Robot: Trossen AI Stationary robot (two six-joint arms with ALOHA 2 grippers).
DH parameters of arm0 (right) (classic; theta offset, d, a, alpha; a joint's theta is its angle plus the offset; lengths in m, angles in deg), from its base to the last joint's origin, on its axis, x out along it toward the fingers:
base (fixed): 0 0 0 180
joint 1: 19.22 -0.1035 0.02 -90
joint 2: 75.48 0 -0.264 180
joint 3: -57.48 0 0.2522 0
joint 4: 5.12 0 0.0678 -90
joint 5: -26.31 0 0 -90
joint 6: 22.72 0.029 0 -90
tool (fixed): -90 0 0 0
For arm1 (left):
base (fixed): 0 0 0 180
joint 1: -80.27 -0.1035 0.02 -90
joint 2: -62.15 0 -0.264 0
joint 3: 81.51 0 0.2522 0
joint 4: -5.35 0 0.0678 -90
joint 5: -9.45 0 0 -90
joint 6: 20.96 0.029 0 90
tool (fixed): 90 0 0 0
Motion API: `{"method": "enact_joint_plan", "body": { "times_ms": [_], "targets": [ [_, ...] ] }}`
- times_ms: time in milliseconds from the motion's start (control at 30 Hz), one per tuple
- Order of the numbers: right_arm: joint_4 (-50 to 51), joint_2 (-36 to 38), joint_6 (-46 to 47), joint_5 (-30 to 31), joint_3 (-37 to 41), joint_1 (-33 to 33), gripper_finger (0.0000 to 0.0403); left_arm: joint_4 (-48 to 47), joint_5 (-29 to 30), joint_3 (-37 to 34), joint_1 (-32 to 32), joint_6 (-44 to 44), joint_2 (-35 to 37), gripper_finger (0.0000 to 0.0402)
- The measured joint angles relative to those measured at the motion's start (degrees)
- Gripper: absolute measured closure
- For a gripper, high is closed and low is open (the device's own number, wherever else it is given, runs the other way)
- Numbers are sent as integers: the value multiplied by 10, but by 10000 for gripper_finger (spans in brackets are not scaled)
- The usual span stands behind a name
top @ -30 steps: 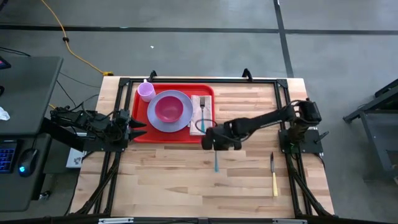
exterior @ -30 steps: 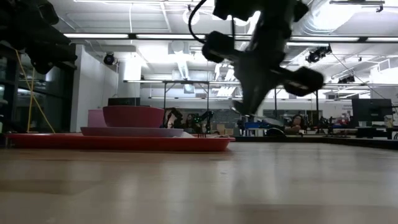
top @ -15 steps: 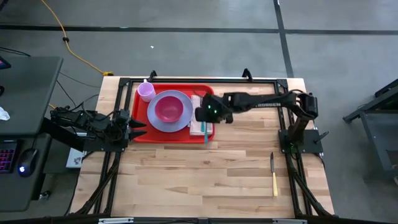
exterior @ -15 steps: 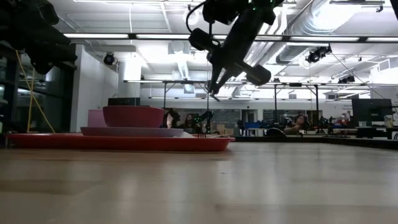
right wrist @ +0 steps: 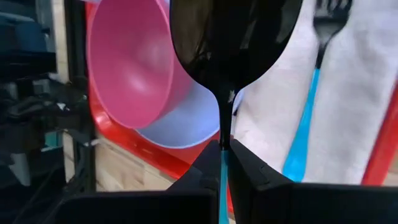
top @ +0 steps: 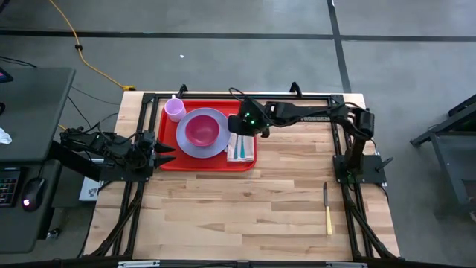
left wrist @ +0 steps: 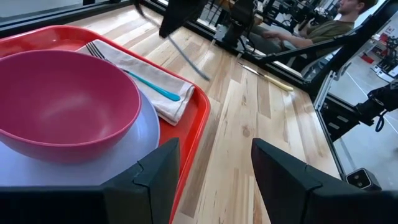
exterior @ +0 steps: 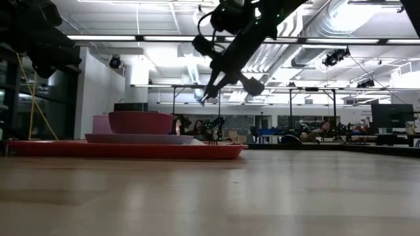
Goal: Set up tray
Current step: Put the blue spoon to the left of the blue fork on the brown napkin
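The red tray (top: 216, 160) lies at the table's far left and carries a lavender plate (top: 216, 145) with a pink bowl (top: 199, 130), a pink cup (top: 175, 109) and a white napkin (top: 236, 128). A blue-handled fork (right wrist: 303, 140) lies on the napkin. My right gripper (top: 249, 125) is above the napkin, shut on a spoon (right wrist: 233, 43) with a dark bowl and a blue handle. My left gripper (left wrist: 214, 180) is open and empty at the tray's left end (top: 165, 152). My right gripper pinches the spoon's handle (right wrist: 222, 142) between its two fingers, which lie along it. The spoon's bowl sticks out past the fingertips. In the low view the spoon (exterior: 207, 95) slants downward from the gripper. It is lifted clear above the napkin and the tray.
A knife (top: 327, 208) with a yellow handle lies on the bare wood at the near right. Black frame rails (top: 338, 134) run along the table's edges. The wood (top: 245, 208) near of the tray is bare.
My right gripper has carried the spoon from over the bare wood near the tray's near right corner toward the far edge, until it is above the napkin on the tray. The spoon has stayed in the hold, clear of the table.
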State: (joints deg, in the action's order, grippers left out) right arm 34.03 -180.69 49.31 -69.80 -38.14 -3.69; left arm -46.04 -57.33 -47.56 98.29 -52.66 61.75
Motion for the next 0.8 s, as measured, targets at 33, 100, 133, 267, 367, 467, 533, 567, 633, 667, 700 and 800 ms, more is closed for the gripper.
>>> {"method": "enact_joint_plan", "body": {
  "times_ms": [33, 100, 133, 267, 367, 467, 533, 567, 633, 667, 700, 800],
  "targets": [
    [-4, -7, 0, -4, 0, 0, 403, 0, 0, 0, 0, 0, 0, 174],
    [-11, -18, 3, -4, 0, 3, 403, 0, 0, 0, 0, 0, 0, 174],
    [-14, -21, 4, -5, 0, 6, 403, 1, 0, 0, 0, 0, 0, 174],
    [-52, -36, 5, -11, 0, 19, 403, 0, 0, 0, 0, 0, 0, 174],
    [-65, -47, 5, -22, 0, 26, 403, -1, 0, 0, 0, 0, 0, 174],
    [-66, -58, 5, -33, 0, 31, 403, -3, 0, 0, 0, 0, 0, 174],
    [-68, -63, 3, -38, 0, 36, 403, -2, 0, 0, 0, -1, 0, 174],
    [-69, -64, 2, -39, 0, 38, 403, -2, 0, 0, 0, 0, 0, 174],
    [-69, -66, 1, -42, 0, 43, 403, -2, 0, 0, 0, -1, 0, 174],
    [-67, -66, 0, -45, -3, 45, 403, -2, 0, 0, 0, -1, 0, 174],
    [-66, -70, -4, -44, -8, 45, 403, -2, 1, 0, 0, -1, 0, 174],
    [-35, -91, -25, -48, -45, 44, 403, -2, 6, 0, 0, -1, 0, 174]
  ]
}}
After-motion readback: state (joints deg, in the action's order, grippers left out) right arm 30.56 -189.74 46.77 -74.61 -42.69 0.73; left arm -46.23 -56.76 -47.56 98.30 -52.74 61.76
